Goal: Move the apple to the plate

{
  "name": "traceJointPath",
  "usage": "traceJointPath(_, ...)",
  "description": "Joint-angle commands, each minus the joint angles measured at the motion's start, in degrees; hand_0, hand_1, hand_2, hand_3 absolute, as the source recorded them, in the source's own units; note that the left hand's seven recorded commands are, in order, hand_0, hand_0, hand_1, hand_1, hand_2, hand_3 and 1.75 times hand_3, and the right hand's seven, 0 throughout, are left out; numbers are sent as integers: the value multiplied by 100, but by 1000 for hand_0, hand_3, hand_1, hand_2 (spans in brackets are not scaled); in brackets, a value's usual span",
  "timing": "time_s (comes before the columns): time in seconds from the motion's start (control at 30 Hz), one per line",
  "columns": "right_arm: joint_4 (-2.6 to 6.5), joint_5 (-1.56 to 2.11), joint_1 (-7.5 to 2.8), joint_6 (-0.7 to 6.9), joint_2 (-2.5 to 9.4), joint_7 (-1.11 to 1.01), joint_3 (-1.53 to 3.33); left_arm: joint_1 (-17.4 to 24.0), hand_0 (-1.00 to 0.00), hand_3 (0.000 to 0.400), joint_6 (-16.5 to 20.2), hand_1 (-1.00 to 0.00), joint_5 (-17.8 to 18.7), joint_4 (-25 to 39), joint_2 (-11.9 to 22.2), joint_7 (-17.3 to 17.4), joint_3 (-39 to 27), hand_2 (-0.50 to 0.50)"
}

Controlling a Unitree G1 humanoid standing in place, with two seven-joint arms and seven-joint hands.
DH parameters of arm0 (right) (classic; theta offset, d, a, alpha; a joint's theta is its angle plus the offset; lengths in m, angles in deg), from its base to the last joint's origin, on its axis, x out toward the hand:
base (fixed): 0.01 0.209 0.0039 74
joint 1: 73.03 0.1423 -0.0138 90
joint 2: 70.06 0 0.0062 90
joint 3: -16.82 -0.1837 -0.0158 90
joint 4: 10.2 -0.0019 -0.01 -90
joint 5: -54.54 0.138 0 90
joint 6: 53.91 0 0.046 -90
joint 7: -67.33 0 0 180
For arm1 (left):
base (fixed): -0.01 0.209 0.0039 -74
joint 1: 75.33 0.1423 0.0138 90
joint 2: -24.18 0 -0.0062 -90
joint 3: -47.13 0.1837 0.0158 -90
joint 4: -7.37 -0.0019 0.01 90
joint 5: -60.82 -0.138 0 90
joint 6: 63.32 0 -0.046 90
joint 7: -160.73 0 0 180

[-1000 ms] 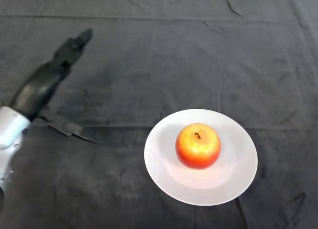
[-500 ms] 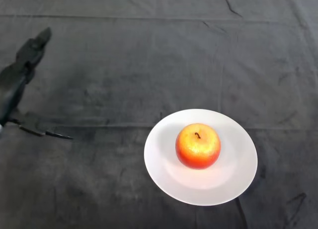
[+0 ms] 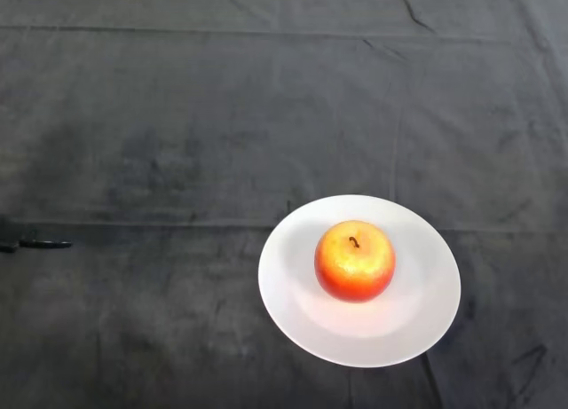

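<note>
Withdrawn since the earlier frames: hand (image 3: pixel 27 244), now only a thin dark sliver at the picture's left edge, well left of the plate (image 3: pixel 417 325); whether its fingers are open or curled cannot be told. Apple (image 3: pixel 355 260): red-orange, yellow top, stem upward, resting on the white plate's centre, on dark cloth (image 3: pixel 222 116).

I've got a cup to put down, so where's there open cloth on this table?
The cloth is bare across the far side behind the plate, and left of it up to a sliver of the hand at the left edge. A narrower strip lies to its right. The plate itself holds the apple.
</note>
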Motion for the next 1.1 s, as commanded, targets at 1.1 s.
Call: traceJointPath(1.1, 72, 32, -68, -13, -36, -11, -50, 1232, 0, 0, 847, 0, 740, -494, 889, -1646, -1693, 0)
